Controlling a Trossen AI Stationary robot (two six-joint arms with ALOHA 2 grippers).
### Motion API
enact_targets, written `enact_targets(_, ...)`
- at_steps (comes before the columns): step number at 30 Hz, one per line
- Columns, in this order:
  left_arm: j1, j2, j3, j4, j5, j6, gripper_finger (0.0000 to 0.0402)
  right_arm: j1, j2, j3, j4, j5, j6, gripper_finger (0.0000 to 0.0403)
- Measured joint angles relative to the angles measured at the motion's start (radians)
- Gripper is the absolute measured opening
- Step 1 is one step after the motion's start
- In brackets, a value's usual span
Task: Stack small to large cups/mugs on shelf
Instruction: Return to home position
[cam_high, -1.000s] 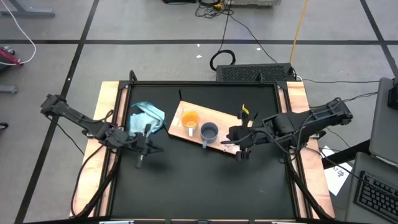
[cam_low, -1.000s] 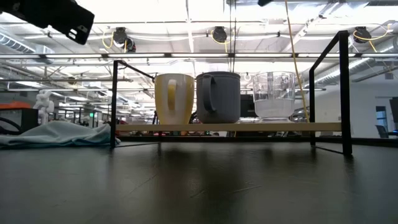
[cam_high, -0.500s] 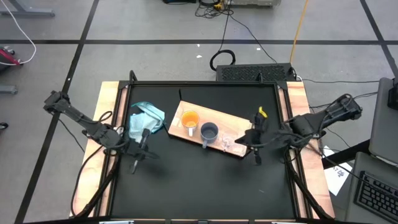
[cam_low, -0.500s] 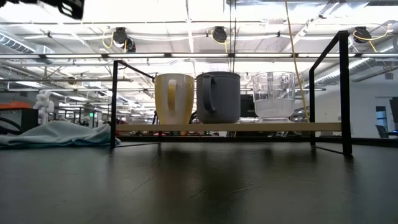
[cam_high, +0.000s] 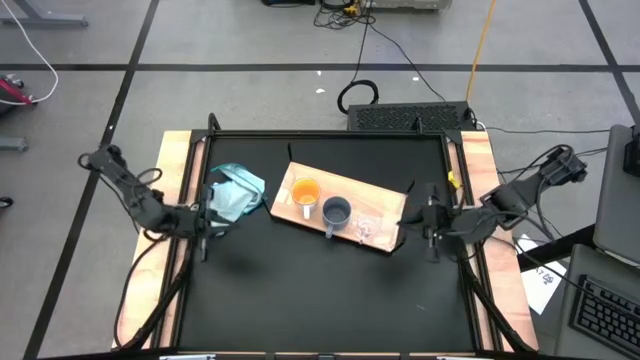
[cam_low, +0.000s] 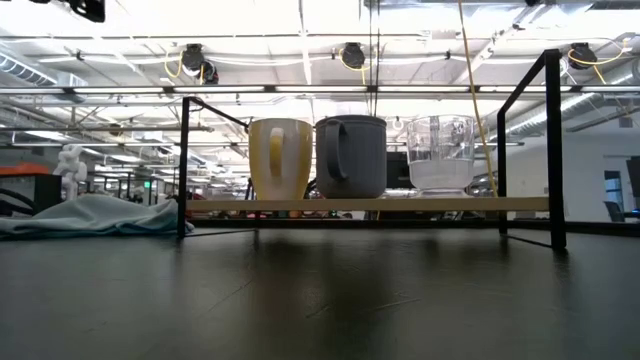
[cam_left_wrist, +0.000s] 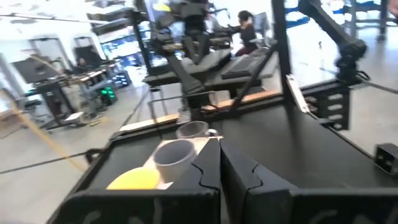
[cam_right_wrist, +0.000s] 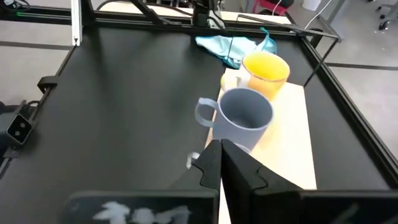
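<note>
Both arms have drawn back to the sides of the table (cam_high: 330, 295): left gripper (cam_high: 205, 238) near the cloth (cam_high: 236, 194), right gripper (cam_high: 432, 240) just past the end of the shelf (cam_high: 385, 203), fingers pressed together on both. I see the orange mug (cam_high: 305, 191), blue-grey mug (cam_high: 337, 211) and clear cup (cam_high: 365, 228) lined up on the shelf

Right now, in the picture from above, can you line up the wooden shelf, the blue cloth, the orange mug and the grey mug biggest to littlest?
1. The shelf, by far the biggest.
2. The teal cloth.
3. The orange mug and the blue-grey mug look about the same size, so they tie.
</note>
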Motion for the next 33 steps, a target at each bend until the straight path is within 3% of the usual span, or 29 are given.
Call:
enact_targets(6, 0.0, -0.122, 0.0, -0.066, -0.073, 0.003, 0.0001, 0.0, -0.119, -0.113, 0.045, 0.048, -0.048, 0.0)
enact_targets(12, 0.0, -0.19, 0.0, -0.116, -0.033, 0.064, 0.0, -0.003, -0.253, -0.303, 0.294, 0.042, -0.214, 0.0)
enact_targets(16, 0.0, -0.197, 0.0, -0.149, -0.028, 0.086, 0.0, -0.018, -0.336, -0.391, 0.369, -0.059, -0.27, 0.0)
enact_targets(23, 0.0, -0.197, 0.0, -0.218, 0.046, 0.076, 0.0, -0.02, -0.449, -0.433, 0.374, -0.219, -0.363, 0.0)
enact_targets(30, 0.012, -0.196, -0.001, -0.223, 0.054, 0.081, 0.0, -0.021, -0.499, -0.434, 0.365, -0.218, -0.369, 0.0)
enact_targets(33, 0.043, -0.196, -0.038, -0.153, 0.055, 0.094, 0.0, -0.03, -0.499, -0.437, 0.346, -0.216, -0.37, 0.0)
